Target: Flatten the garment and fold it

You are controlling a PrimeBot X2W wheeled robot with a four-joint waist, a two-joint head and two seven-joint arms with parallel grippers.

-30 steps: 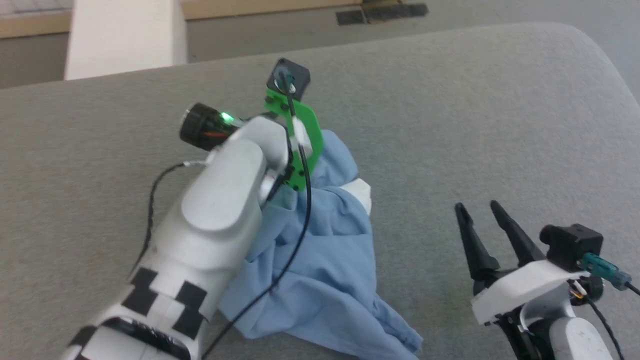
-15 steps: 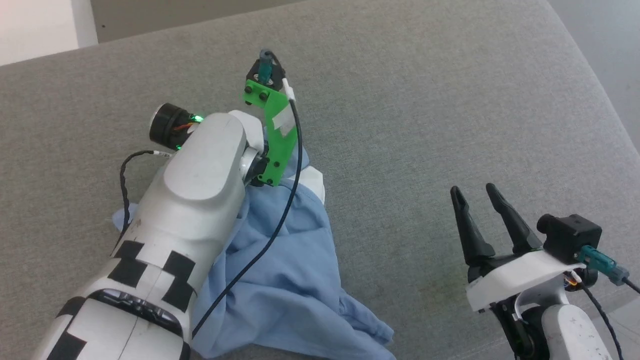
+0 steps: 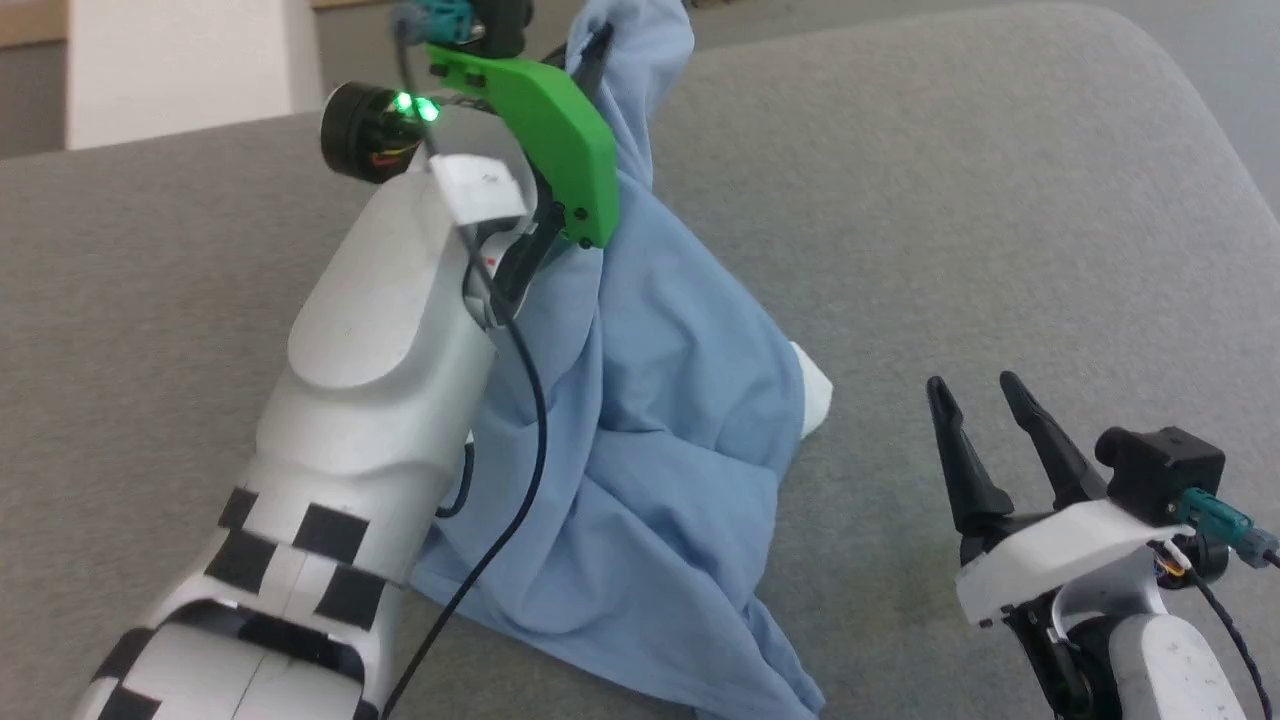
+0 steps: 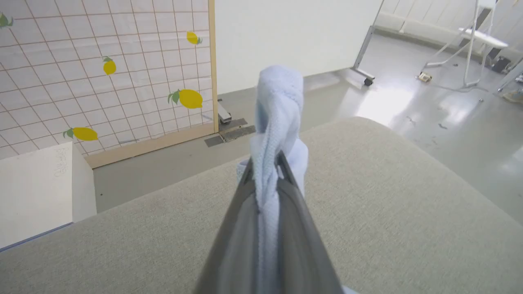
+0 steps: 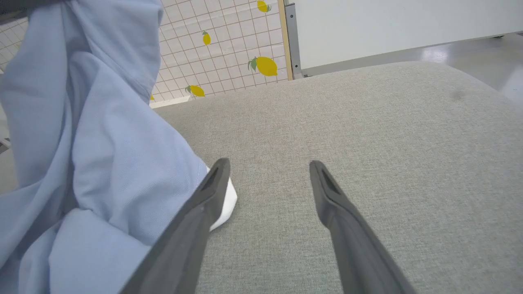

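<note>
Little looks done: the left gripper (image 4: 264,161), clamped on a bunched fold, holds one end of the garment (image 3: 660,430) aloft, the rest crumpled on the grey cushion (image 3: 950,200), right gripper (image 3: 982,395) parted and empty; flattening and folding remain.

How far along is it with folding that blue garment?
Nothing is finished yet. The left claw grips the garment by one bunched end, raised off the grey cushion; the rest lies crumpled. The right claw is open beside it. Flattening and folding remain.
</note>
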